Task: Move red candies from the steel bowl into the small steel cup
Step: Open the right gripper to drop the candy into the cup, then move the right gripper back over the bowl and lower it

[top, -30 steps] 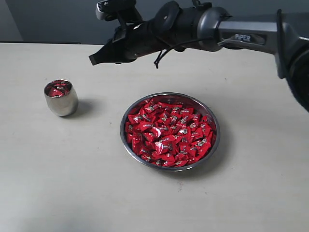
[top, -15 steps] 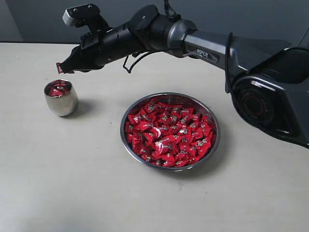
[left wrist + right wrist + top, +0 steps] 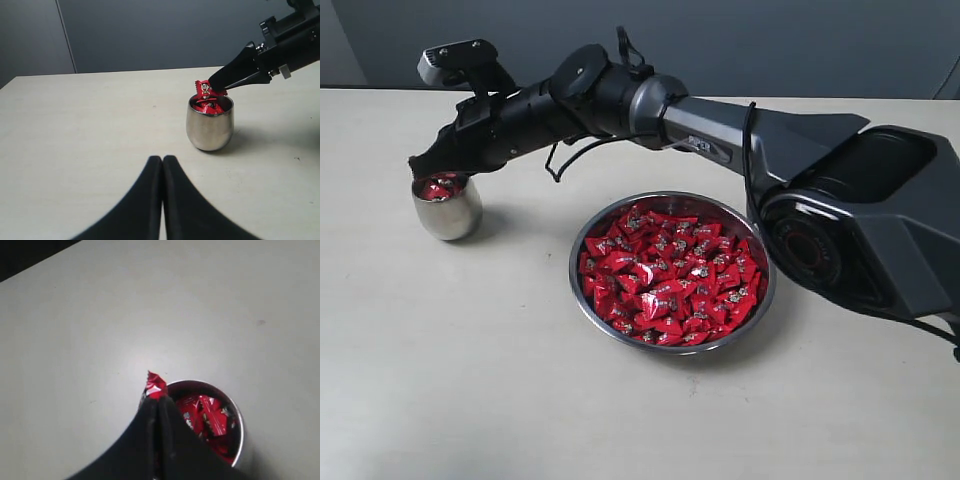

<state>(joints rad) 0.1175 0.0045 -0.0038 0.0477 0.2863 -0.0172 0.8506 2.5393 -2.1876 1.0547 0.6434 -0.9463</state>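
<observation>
R fingers (image 3: 158, 407) pinched shut on one red candy (image 3: 155, 384), tips low over small steel cup (image 3: 239, 426). Candy hung over cup's rim edge; mouth ctr lay slightly back under fingers. Judged: small pull-back before release. L fingers (image 3: 162, 167) closed, empty, farther from cup. Steel bowl (image 3: 772, 275) w/ red candies (image 3: 665, 275) well apart from cup.

Mid-frame: wide, shallow steel bowl (image 3: 670, 196), upright, heaped with red candies (image 3: 665, 275). Upper left: small steel cup (image 3: 447, 212), upright, some inside; one red candy (image 3: 203, 87) pinched in right tool (image 3: 417, 168) over its rim
</observation>
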